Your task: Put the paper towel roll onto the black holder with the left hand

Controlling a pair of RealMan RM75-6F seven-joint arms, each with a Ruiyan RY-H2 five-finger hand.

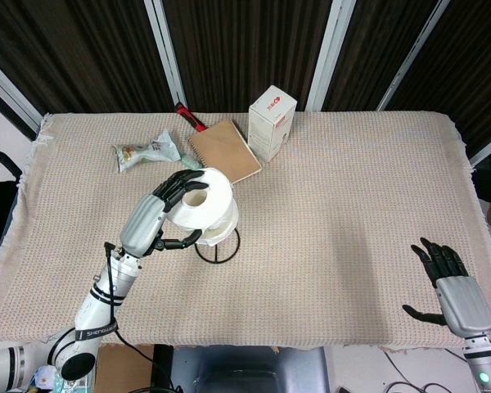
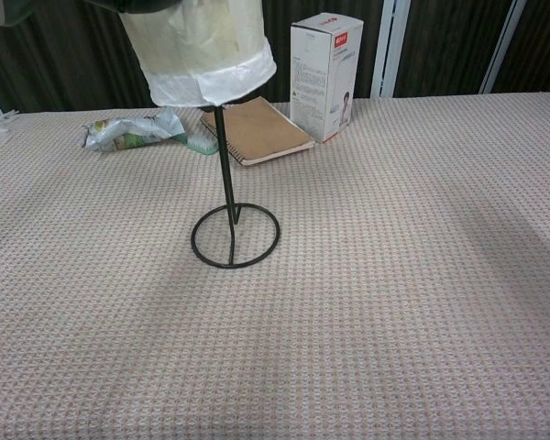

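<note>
My left hand point(image 1: 151, 219) grips the white paper towel roll point(image 1: 205, 203) from its left side, fingers wrapped over the top rim. The roll point(image 2: 202, 50) sits threaded on the upright rod of the black holder point(image 2: 229, 174), well above the ring base point(image 2: 236, 236). In the head view the ring base point(image 1: 219, 246) shows just below the roll. Only a dark edge of the left hand shows at the top left of the chest view. My right hand point(image 1: 452, 288) lies open near the table's front right corner, holding nothing.
A brown notebook point(image 1: 226, 151) and a white carton point(image 1: 272, 123) stand behind the holder. A crumpled snack bag point(image 1: 144, 151) and a red-handled tool point(image 1: 191, 117) lie at the back left. The woven tablecloth point(image 1: 352, 188) covers the table.
</note>
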